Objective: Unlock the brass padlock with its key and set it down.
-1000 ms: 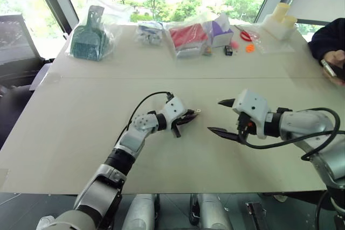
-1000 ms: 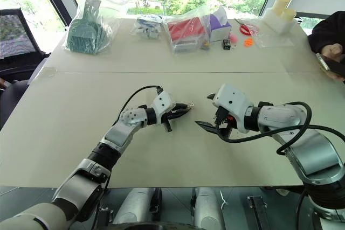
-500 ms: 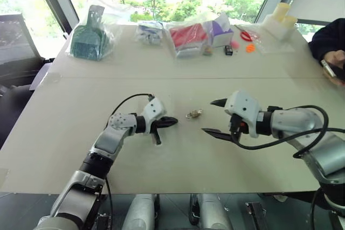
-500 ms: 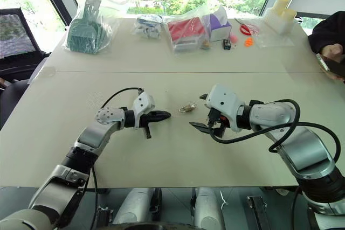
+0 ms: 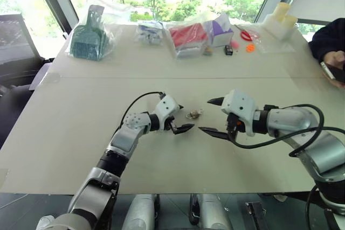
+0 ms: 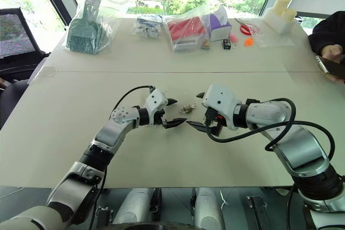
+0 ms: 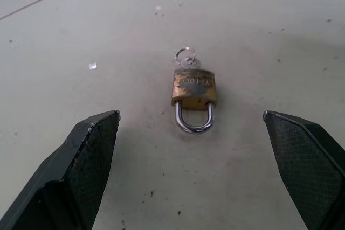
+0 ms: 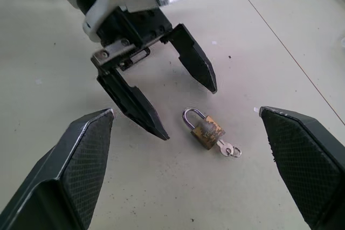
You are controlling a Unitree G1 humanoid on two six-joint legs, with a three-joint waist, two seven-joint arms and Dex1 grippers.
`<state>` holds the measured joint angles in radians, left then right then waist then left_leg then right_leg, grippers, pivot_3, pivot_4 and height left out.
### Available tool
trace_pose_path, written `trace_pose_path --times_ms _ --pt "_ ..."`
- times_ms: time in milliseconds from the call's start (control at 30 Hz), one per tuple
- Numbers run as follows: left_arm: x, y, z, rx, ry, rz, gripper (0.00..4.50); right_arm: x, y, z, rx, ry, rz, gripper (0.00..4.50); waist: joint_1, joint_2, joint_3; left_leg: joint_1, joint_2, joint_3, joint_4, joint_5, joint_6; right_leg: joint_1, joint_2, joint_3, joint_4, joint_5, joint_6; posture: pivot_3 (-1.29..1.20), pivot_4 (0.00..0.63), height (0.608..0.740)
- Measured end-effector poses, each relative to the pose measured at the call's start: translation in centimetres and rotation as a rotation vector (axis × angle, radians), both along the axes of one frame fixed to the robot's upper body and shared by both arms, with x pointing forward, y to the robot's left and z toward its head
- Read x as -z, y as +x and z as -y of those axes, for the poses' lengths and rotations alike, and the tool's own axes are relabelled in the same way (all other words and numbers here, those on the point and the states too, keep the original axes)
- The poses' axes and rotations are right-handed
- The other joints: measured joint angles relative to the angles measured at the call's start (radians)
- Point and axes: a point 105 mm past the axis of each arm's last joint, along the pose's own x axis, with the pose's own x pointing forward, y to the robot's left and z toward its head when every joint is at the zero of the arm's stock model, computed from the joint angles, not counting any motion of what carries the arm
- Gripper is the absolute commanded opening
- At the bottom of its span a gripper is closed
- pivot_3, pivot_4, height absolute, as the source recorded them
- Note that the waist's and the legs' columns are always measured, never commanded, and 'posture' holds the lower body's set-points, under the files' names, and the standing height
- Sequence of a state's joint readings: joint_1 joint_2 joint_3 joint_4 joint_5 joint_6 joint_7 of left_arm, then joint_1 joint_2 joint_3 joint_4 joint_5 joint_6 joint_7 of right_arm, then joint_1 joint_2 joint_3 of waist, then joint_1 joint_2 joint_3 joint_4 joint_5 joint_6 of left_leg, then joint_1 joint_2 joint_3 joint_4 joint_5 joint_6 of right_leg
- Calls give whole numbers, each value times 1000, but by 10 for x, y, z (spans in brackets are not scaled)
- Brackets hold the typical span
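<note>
The brass padlock (image 7: 194, 87) lies flat on the pale table (image 5: 81, 122), between my two grippers. Its silvery shackle (image 7: 194, 122) points toward my left gripper and looks seated on both sides. The key (image 7: 187, 61) with its small ring sticks out of the far end. My left gripper (image 5: 185, 118) is open, its fingertips either side of the lock and just short of it, touching nothing. Facing it from the other side, my right gripper (image 5: 206, 115) is also open and empty. In the right wrist view the padlock (image 8: 207, 129) rests in front of the left gripper (image 8: 188, 112).
Along the far edge stand a bagged green brush set (image 5: 89, 39), a bag with a red item (image 5: 188, 36), a purple box (image 5: 221, 29), red scissors (image 5: 245, 35), orange bits (image 5: 250, 48) and white containers (image 5: 280, 22). A person's sleeve and hand (image 5: 331, 52) show at the right.
A second ago my left gripper was shut on the padlock. It let the lock down on the table, drew back left, then opened and returned close to it. The right gripper edged nearer.
</note>
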<state>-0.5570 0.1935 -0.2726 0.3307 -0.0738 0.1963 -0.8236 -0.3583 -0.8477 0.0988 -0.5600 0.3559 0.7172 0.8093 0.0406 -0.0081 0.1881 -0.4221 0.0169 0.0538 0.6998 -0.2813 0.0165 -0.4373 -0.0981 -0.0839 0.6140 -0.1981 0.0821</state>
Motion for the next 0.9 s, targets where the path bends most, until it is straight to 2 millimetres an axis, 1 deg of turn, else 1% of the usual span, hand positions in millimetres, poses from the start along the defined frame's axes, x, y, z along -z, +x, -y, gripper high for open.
trace_pose_path --times_ms 100,200,267,300,333,400,767,867,900 --pt "1 6 6 -4 17 21 4410 0 0 0 5 -1 3 4500 1 0 0 0 0 0 0 0 0 0 0 0 0 0 0 0 150 740" --pt "0 13 11 -8 27 36 3665 -1 1 1 12 -3 9 4500 0 0 0 0 0 0 0 0 0 0 0 0 0 0 0 0 150 740" --pt "0 15 12 -8 26 42 2755 -1 2 1 15 -4 12 4500 0 0 0 0 0 0 0 0 0 0 0 0 0 0 0 0 150 740" --pt "0 15 12 -6 25 44 2144 -1 2 1 16 -4 13 4500 0 0 0 0 0 0 0 0 0 0 0 0 0 0 0 0 150 740" --pt "0 16 13 -3 27 44 1749 -1 2 2 17 -5 14 4500 1 0 0 0 0 0 0 0 0 0 0 0 0 0 0 0 150 740" --pt "1 16 14 9 32 42 780 -1 2 2 20 -7 16 4500 1 0 0 1 0 0 0 0 0 1 0 0 0 0 0 0 150 740" --pt "0 12 11 48 43 31 745 -1 3 3 27 -10 23 4500 -2 0 0 1 0 -1 0 0 0 1 0 0 0 0 0 0 150 740" --pt "1 4 2 76 45 28 745 -1 4 2 28 -12 30 4500 -5 0 0 1 1 0 0 0 0 0 0 0 0 0 0 0 150 740" --pt "1 -2 -6 100 47 15 745 -1 4 2 27 -18 38 4500 -9 0 0 1 1 0 -1 0 0 -1 0 0 0 0 0 0 150 740"
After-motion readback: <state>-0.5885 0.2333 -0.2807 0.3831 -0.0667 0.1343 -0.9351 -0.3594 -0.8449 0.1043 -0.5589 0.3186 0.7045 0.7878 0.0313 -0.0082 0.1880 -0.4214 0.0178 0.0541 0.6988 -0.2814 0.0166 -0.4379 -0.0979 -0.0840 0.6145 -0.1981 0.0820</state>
